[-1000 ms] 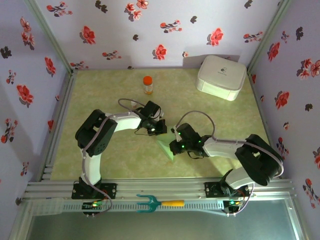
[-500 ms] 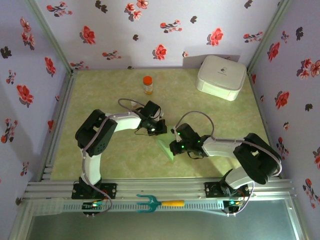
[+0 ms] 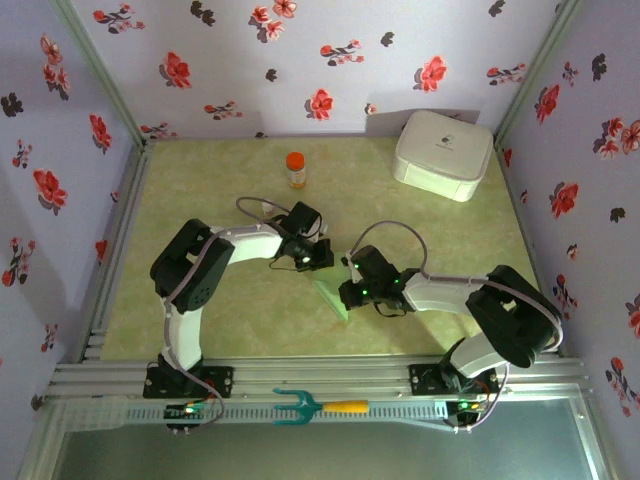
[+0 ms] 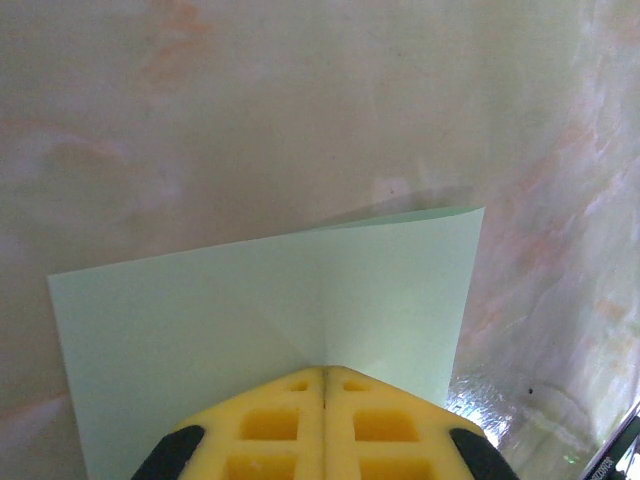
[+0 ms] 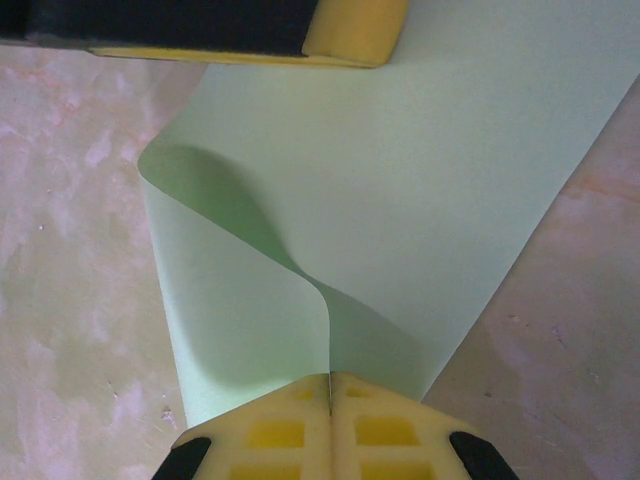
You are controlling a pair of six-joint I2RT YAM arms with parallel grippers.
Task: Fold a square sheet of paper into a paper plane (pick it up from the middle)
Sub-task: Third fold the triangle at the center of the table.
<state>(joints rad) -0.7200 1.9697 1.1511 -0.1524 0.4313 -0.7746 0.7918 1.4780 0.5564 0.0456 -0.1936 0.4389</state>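
The left gripper (image 4: pixel 323 375) and right gripper (image 5: pixel 329 378) each pinched the square sheet of paper (image 3: pixel 332 293), which hung between them near the middle of the table (image 3: pixel 210 190). Its loose curl by the right jaws risked a crooked crease if flattened. Pulling the arms apart might have torn it.

paper (image 3: pixel 330 298) x1 | box (image 3: pixel 443 153) x1 | bottle (image 3: pixel 295 169) x1 | fork tool (image 3: pixel 310 406) x1
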